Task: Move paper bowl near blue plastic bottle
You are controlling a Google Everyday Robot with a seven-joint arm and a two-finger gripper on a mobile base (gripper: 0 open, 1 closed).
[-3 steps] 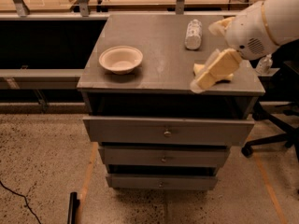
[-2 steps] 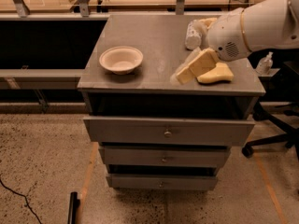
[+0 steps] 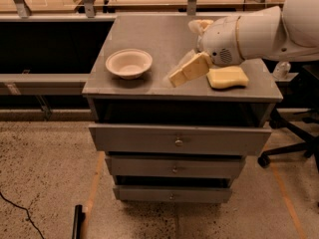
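The cream paper bowl stands upright on the left part of the grey cabinet top. My gripper hangs low over the middle of the top, to the right of the bowl and a short gap away from it, holding nothing that I can see. My white arm reaches in from the right. The blue plastic bottle is hidden behind the arm at the back right of the top.
A yellow sponge lies on the front right of the top, just right of the gripper. The cabinet has three drawers below. An office chair base stands at the right. Benches run behind the cabinet.
The arm has swung left across the top, from over the sponge to the middle, closer to the bowl. The sponge is now uncovered and the bottle is now covered. The bowl has not moved.
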